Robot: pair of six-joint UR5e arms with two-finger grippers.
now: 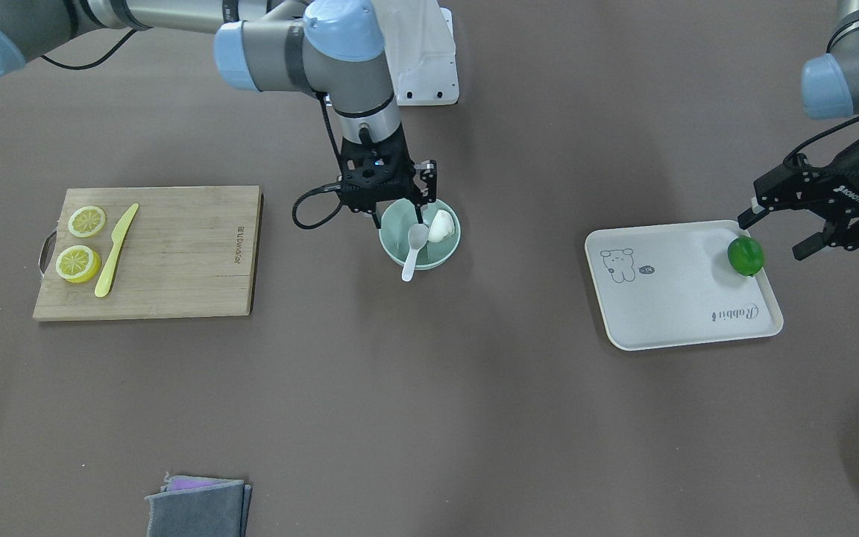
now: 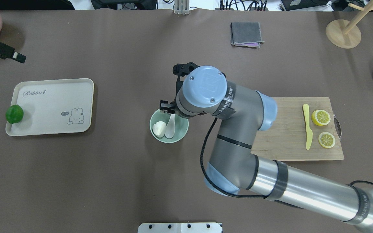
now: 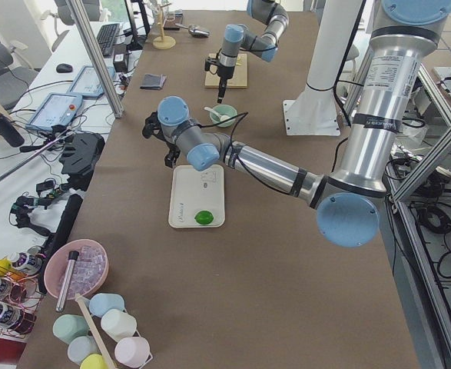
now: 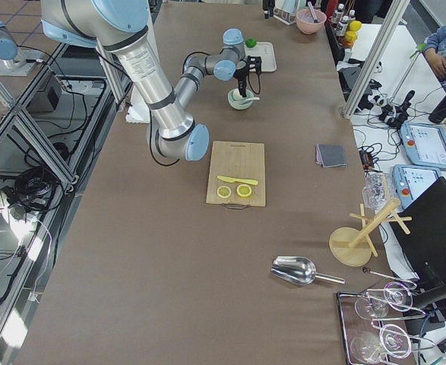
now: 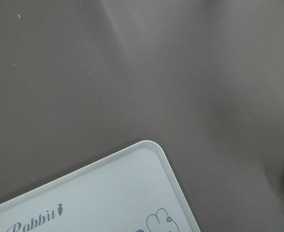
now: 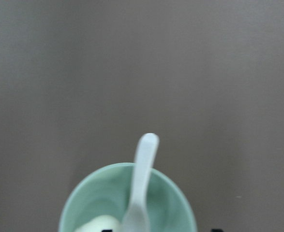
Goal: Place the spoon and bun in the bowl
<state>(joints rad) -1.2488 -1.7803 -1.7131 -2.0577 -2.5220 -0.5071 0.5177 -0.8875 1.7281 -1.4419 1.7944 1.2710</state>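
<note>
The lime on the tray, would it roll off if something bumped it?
Probably it would roll: the lime looks round and smooth. The raised rim of the tray beside it might stop a gentle nudge, but a harder push could carry it over. Its glossy skin may slip in a loose grip.

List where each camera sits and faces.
Front-facing: across table, facing robot base; left claw, right claw.
Overhead: above table, looking down; right arm.
Exterior left: table end; left arm near.
Exterior right: table end; right arm near.
Left wrist: over tray corner; no claw.
Right wrist: over bowl, spoon; claw tips.
Front, overhead share bowl, tray.
</note>
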